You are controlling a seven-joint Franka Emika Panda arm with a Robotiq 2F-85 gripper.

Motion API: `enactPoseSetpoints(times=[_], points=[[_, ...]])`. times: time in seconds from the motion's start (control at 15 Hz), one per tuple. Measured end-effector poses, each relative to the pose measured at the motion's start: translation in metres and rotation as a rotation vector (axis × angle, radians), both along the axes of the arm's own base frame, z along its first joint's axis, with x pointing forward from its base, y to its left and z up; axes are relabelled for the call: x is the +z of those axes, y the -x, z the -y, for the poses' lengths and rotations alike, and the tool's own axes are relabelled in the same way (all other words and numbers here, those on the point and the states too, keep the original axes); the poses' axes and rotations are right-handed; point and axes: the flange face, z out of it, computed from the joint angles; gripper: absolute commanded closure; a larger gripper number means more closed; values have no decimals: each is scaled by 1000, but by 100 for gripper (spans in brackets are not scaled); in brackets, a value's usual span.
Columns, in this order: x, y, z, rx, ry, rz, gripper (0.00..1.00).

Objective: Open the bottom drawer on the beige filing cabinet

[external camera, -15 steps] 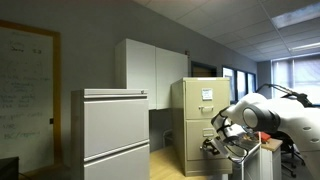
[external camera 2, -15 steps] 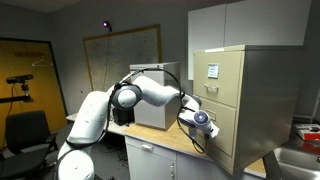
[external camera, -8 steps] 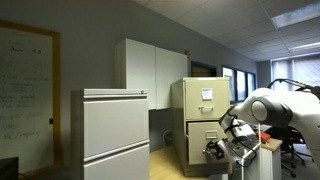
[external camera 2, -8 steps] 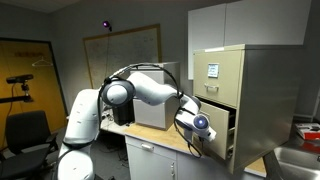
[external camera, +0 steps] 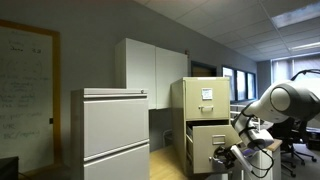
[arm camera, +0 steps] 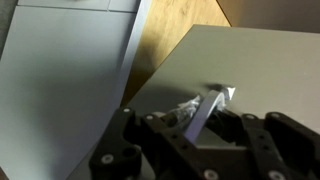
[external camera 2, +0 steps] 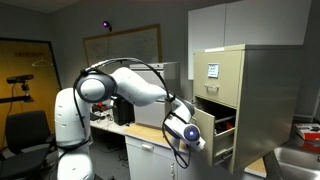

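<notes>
Locate the beige filing cabinet (external camera: pixel 203 108) against the rear wall, next to the white wall cupboards (external camera: pixel 150 68) and beyond the light-grey cabinet (external camera: pixel 112 130). Identify it by the white paper sheet (external camera: pixel 206 94) on the upper drawer front. Find the bottom drawer (external camera: pixel 213 147) directly below that sheet, standing well forward of the cabinet body in both exterior views, with a dark gap above its front and part of the interior exposed. Check the wrist view for the gripper (arm camera: pixel 205 125) pressed close to the plain drawer front. Note the fingers (arm camera: pixel 150 128) set narrow about the silver pull handle (arm camera: pixel 212 103), which runs down between them and appears to be held, though blur hides the exact contact. Treat the main action as largely accomplished: drawer unlatched, clear of the frame, and open enough to show its inside. Do not assume full travel, since no view shows the end stop. Regard as outstanding, by judgement only, any further pull needed for full extension, then release of the handle and withdrawal of the arm clear of the drawer front.
</notes>
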Motion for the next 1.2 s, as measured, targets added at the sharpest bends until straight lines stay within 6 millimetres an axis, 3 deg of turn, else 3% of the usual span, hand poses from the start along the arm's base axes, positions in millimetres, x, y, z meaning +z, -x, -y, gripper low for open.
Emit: enactPoseSetpoints(times=[0.73, 0.8, 0.87, 0.93, 1.2], points=[[-14, 127, -64, 12, -117, 34, 95], [-16, 138, -69, 16, -128, 40, 92], [-18, 149, -75, 23, -141, 49, 66], [-20, 161, -80, 32, -155, 59, 65], [-30, 184, -74, 125, -201, 55, 38]])
